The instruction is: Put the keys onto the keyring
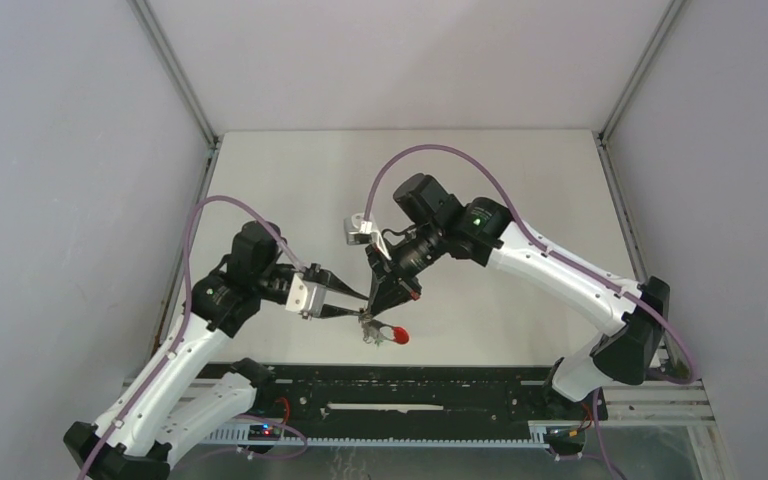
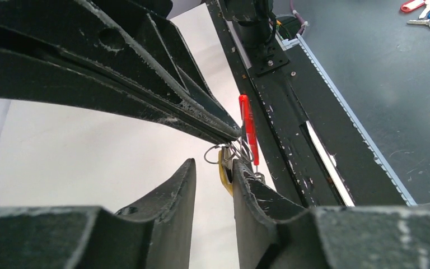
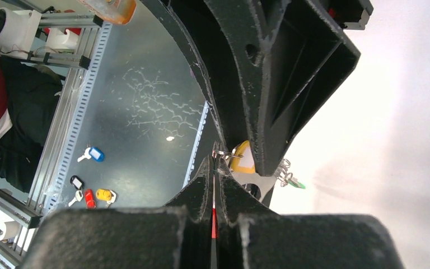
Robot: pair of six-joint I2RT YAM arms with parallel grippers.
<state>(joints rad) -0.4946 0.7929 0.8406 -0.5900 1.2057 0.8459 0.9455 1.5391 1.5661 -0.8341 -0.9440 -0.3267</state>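
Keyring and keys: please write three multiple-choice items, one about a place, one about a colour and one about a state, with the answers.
1. Where is the yellow key? A between the left pincer's fingers; B at the table's far corner; C on an arm's base.
2. What colour is the keyring's curved part? A blue; B red; C white.
3. How is the right pincer? A wide open; B shut on the keyring; C out of view.
Answers: A, it sits in their gap; B, it shows bright red; B, its fingers meet on the ring.
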